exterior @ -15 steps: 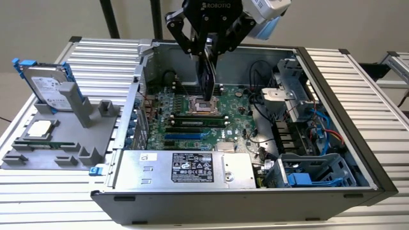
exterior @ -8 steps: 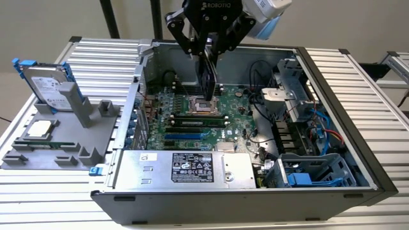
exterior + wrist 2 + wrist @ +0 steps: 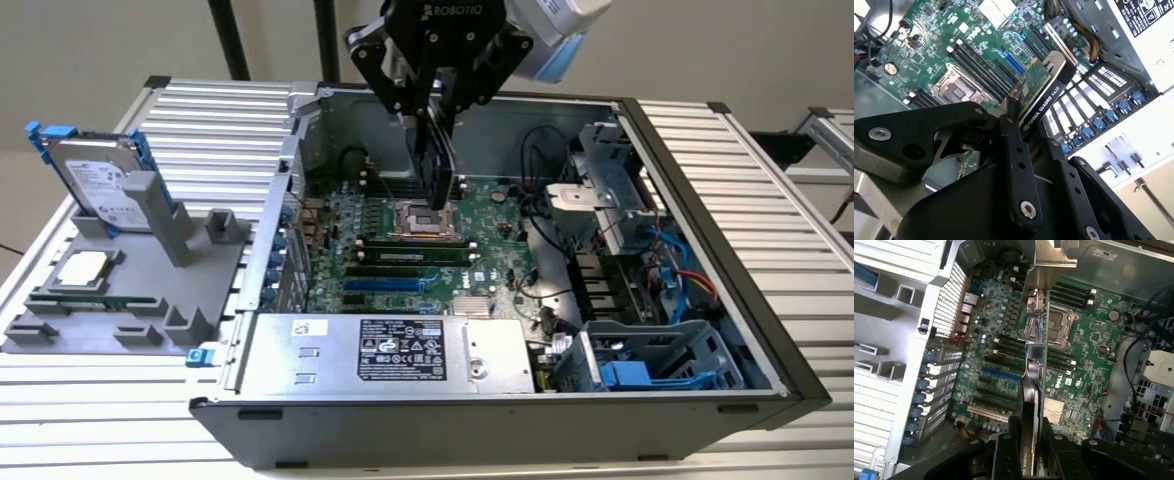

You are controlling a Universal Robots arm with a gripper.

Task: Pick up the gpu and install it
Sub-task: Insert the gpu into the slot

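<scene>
Presently, gripper [image 3: 434, 112]: we log it clenched on the gpu [image 3: 434, 165], fingers [image 3: 1053, 455] pinching one end of the card.
Gpu position: on edge, hanging over the motherboard [image 3: 387, 255] just above the CPU socket [image 3: 434, 220]; we cannot tell whether it touches.
Case [image 3: 747, 250]: open, on its side; motherboard at centre, power supply [image 3: 387, 350] at 6 o'clock, drive cage [image 3: 667, 345] at 5 o'clock.
Grey tray [image 3: 80, 325]: at 9 o'clock of the case in the exterior view; holds a blue-framed hard drive [image 3: 104, 185] standing at 12 o'clock and a CPU chip [image 3: 83, 267] lying flat.
</scene>
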